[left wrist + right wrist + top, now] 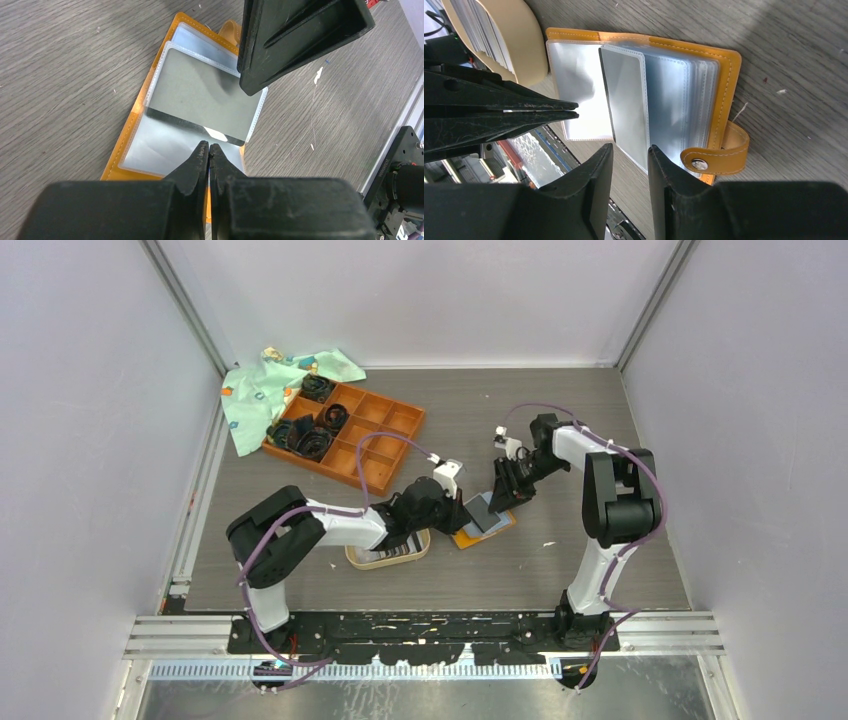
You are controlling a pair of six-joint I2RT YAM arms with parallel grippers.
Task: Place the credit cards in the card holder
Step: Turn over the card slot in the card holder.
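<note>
While the small flat orange leather-like card holder (pixel 726 75) lies open on the grey wood-grain counter (pixel 60 75), a plain grey plastic credit card (pixel 200 95) shows in one of its clear sleeves (pixel 574 85). The left gripper (pixel 209 150) has its fingers pressed together at that card's near edge; the right gripper (pixel 629 150) has its fingers spread astride a sleeve's edge. More cards (pixel 479 25) stand in the oval tan dish (pixel 524 45) just beside the holder.

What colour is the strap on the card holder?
Orange with pale stitching. The strap shows best in the right wrist view.
</note>
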